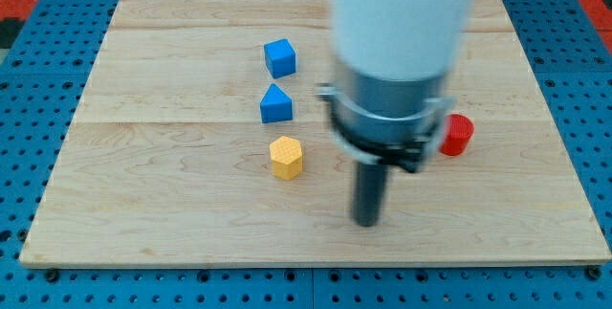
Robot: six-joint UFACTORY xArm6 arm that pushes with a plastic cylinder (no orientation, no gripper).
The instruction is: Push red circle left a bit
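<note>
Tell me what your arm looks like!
My arm is a fat white tube, blurry up close. Below it sits a grey metal collar with a dark ring, then a straight dark rod. My tip is the rod's round lower end. No cables or markings show.

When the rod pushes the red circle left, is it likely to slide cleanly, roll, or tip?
The red circle looks like a short, squat cylinder standing on its flat end, so it will probably slide rather than roll or tip. The wooden board looks smooth, so little drag seems likely. My tip sits to its lower left; an off-centre push on the round side may deflect it.
</note>
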